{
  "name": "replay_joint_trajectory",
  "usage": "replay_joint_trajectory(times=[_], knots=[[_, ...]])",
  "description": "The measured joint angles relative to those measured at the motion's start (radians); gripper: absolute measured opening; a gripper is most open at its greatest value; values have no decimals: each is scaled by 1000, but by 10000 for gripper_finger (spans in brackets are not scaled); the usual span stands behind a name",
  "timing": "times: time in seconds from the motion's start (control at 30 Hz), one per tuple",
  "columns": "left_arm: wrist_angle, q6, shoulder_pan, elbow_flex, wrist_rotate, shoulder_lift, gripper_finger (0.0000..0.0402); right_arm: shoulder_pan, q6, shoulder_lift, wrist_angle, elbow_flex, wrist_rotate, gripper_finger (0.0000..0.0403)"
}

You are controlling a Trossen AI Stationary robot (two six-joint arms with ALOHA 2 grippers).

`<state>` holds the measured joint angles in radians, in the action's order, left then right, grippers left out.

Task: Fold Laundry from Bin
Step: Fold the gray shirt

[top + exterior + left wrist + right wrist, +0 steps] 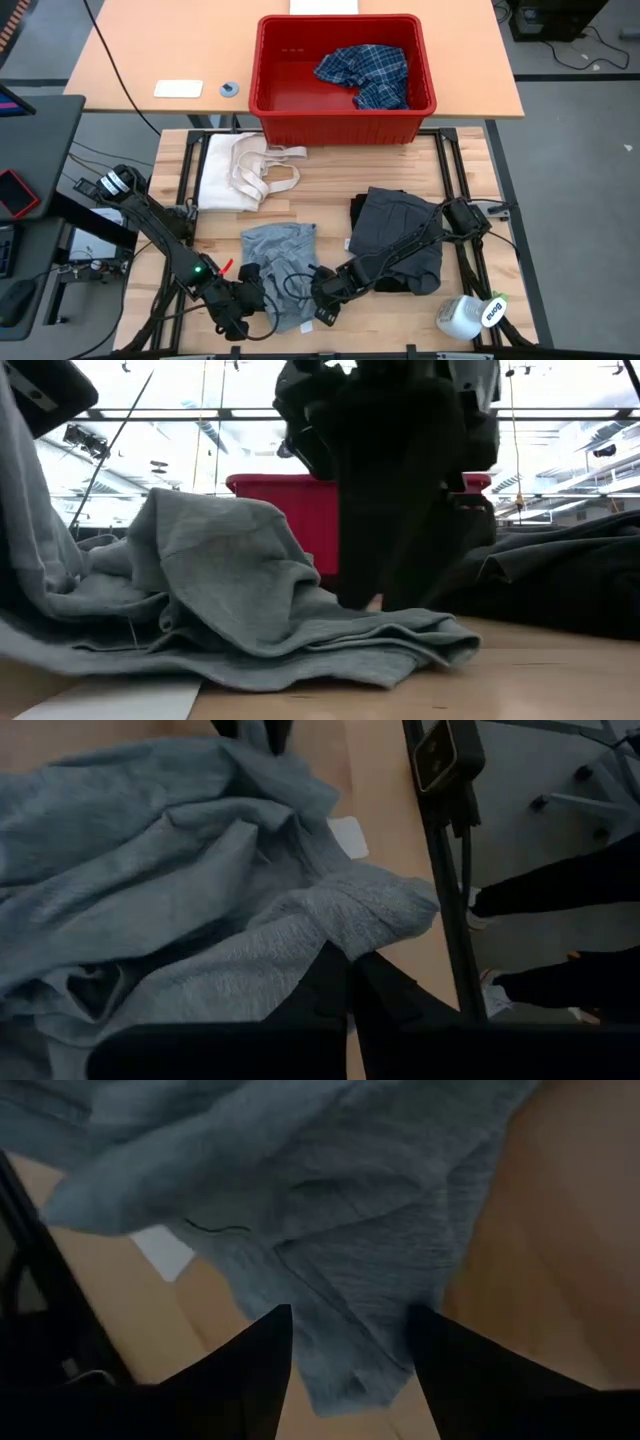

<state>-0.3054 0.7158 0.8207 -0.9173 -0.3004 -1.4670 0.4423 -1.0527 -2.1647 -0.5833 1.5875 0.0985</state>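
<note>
A light grey garment lies crumpled on the wooden table near its front edge. My left gripper is shut on the garment's near left part. My right gripper stands open at the near right corner, pointing steeply down, a finger on either side of the garment's edge. A dark grey garment lies folded to the right. The red bin stands on the far side with a blue-and-white plaid shirt inside. My left gripper pinches a bunched fold by the garment's ribbed hem between its two fingers, slanting down from the table's left. The cloth rises beside it, and the rest lies slack on the table. Whether my right gripper touches the cloth I cannot tell.
A cream-white cloth with strap loops lies at the far left. A white bottle lies at the near right corner. A small white label sits on the table by the grey garment. A person's legs stand beyond the table's near edge.
</note>
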Motion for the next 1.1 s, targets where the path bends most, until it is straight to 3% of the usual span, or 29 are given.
replay_joint_trajectory(times=[0.27,0.43,0.77,0.97,1.1], knots=[[-28,63,62,0,11,0,7,39,-22,15,-39,0,-9,208],[-34,69,82,0,11,0,7,43,-15,16,-38,0,-71,208],[-50,55,79,0,2,0,7,55,368,7,139,-76,-157,208],[-59,62,79,0,-2,0,7,56,419,16,228,-160,-158,200],[-59,80,79,0,-33,0,7,60,495,15,221,-170,-205,168]])
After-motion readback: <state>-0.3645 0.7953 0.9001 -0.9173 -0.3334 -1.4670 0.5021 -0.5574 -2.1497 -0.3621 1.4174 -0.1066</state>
